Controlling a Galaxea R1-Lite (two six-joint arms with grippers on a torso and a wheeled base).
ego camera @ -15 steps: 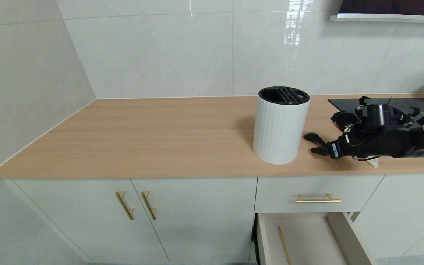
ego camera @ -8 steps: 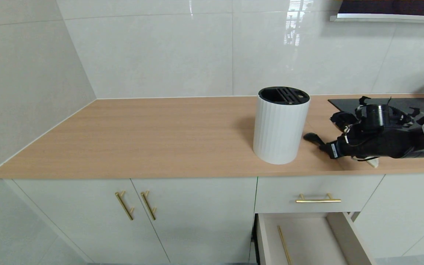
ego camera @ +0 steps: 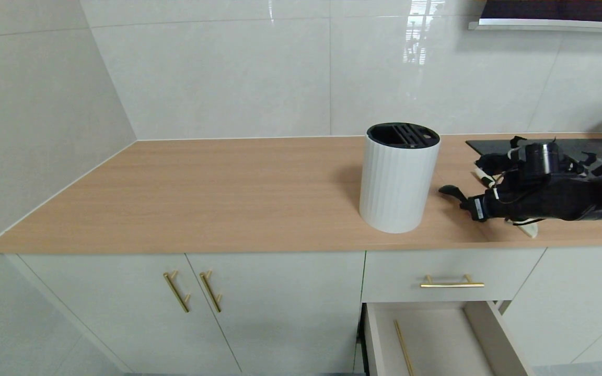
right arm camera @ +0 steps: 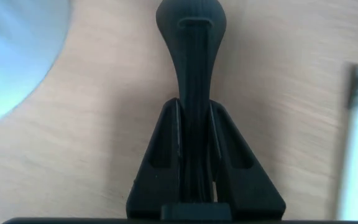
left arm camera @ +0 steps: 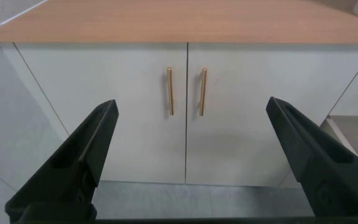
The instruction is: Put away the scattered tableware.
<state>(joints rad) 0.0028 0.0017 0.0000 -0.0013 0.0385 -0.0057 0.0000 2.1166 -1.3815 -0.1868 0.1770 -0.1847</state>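
Observation:
My right gripper (ego camera: 469,204) is shut on the black handle (ego camera: 450,190) of a utensil, just right of the white ribbed holder (ego camera: 398,180) with its slotted black top. In the right wrist view the handle (right arm camera: 191,56) sticks out past the closed fingers (right arm camera: 166,149), over the wooden counter (right arm camera: 104,137). A white tip (ego camera: 527,228) shows under the right arm near the counter's front edge. My left gripper (left arm camera: 191,162) is open and holds nothing, low in front of the cabinet doors (left arm camera: 185,93).
A black cooktop (ego camera: 494,146) lies at the back right, with a pale stick-like item (ego camera: 484,177) beside it. Below the counter a drawer (ego camera: 437,334) stands open with a chopstick (ego camera: 404,347) inside. The counter (ego camera: 201,193) stretches left of the holder.
The right gripper's fingers closed on the black handle, then shifted slightly right and up with it. The pale item by the cooktop came into sight.

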